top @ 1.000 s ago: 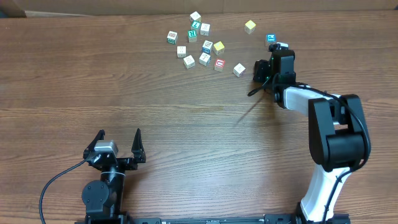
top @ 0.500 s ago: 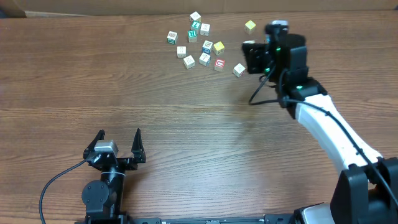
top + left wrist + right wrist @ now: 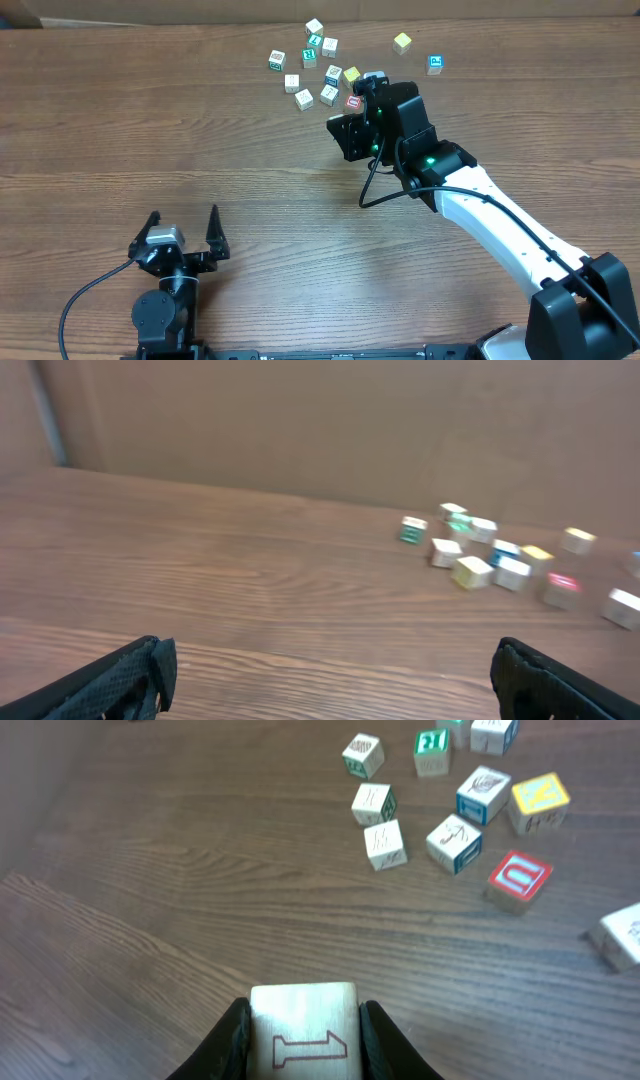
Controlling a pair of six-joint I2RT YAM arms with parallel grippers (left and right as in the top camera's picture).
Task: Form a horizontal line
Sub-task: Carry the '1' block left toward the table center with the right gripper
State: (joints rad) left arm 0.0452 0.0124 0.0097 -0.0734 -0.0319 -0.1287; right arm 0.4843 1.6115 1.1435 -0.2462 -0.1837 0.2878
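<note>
Several small lettered cubes (image 3: pixel 328 94) lie scattered at the far middle of the wooden table, with a yellow one (image 3: pixel 402 42) and a blue one (image 3: pixel 436 63) apart to the right. My right gripper (image 3: pixel 347 136) hovers just in front of the cluster and is shut on a pale wooden cube with a red outlined mark (image 3: pixel 303 1030); the overhead view hides that cube. The right wrist view shows the red cube (image 3: pixel 518 880) and others beyond it. My left gripper (image 3: pixel 181 232) is open and empty near the front left; its fingers (image 3: pixel 335 680) frame bare wood.
The table's brown wooden top (image 3: pixel 200 150) spreads left of and in front of the cluster. A cardboard wall (image 3: pixel 300 420) stands behind the far edge. The right arm's white link (image 3: pixel 500 220) crosses the right half. The cube cluster shows far off in the left wrist view (image 3: pixel 480 555).
My right gripper has swung from the right side of the cluster leftward and toward the front. The blue cube shows again. My left gripper shifted slightly.
</note>
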